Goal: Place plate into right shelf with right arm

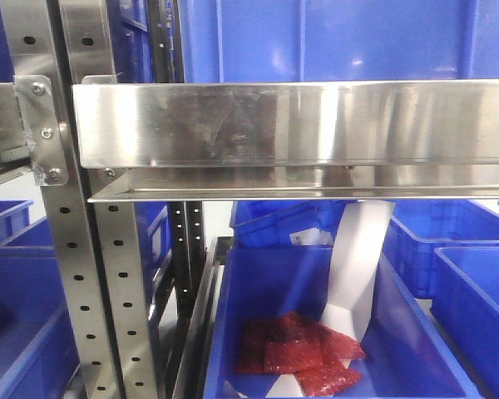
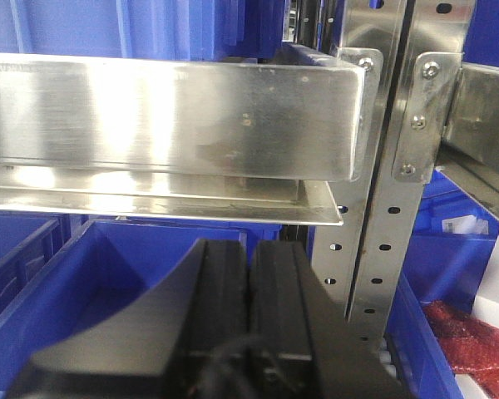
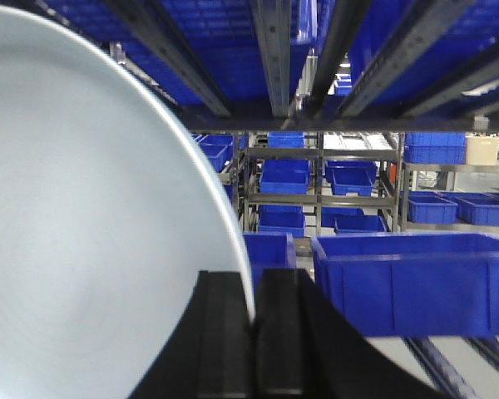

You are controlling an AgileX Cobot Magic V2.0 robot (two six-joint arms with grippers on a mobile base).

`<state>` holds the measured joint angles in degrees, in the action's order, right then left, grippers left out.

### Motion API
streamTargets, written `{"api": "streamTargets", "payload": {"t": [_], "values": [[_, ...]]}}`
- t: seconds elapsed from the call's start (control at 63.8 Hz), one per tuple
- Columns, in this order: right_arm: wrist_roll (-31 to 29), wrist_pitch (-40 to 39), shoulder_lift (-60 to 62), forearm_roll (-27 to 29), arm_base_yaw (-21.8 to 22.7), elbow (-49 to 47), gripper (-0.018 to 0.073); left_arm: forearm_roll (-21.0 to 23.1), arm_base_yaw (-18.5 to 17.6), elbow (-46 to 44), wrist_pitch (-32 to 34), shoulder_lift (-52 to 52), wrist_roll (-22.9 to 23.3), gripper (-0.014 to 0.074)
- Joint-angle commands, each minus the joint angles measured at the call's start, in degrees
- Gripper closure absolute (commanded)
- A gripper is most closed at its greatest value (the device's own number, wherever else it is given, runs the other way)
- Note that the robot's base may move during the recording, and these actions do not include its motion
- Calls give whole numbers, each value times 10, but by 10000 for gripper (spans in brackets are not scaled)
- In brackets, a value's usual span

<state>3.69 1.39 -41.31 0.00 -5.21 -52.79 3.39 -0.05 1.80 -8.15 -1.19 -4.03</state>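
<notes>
Pale bluish-white and glossy, the plate (image 3: 83, 224) fills the left half of the right wrist view. It stands on edge, its face with faint concentric rings turned toward the camera, and its rim curves down from the upper left to the claw at the bottom centre. Being round, it shows no long axis; its plane runs roughly along the claw's line of reach. The right claw (image 3: 252, 332) is closed on the plate's rim, with the two black fingers (image 3: 220, 332) pressed together and the rim edge entering the seam between them.

Beyond the plate, dark rails and the undersides of blue bins (image 3: 416, 283) run overhead, and a large blue bin sits just right of the claw, low in the frame. Further racks with blue bins stand well behind.

In the left wrist view, the left claw (image 2: 248, 320) has its black fingers meeting with no gap, holding nothing. It hangs just below the broad steel rail of the left shelf (image 2: 175, 116), above a blue bin. Perforated uprights (image 2: 374, 241) stand to its right.

The front-facing view shows the right shelf's steel rail across the upper frame, a perforated upright at the left, and below it a blue bin holding red packets (image 1: 299, 353) and a white paper strip (image 1: 358, 266) leaning against the bin's right inner wall.
</notes>
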Motion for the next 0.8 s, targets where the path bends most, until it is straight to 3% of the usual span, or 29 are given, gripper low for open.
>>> {"api": "streamTargets", "payload": {"t": [0.0,0.314,0.627,0.706,0.784], "values": [[-1,-65,-64,0,0,-76,505,2,-4,5,49,-1,-2,643],[-1,-110,-297,-3,-47,-223,505,2,-4,5,49,-1,-2,643],[-1,-127,-418,-14,-63,-246,497,2,-4,5,49,-1,-2,643],[-1,-124,-423,-14,-63,-246,433,2,-4,5,49,-1,-2,643],[2,-124,-423,-7,-63,-246,279,2,-4,5,49,-1,-2,643]]}}
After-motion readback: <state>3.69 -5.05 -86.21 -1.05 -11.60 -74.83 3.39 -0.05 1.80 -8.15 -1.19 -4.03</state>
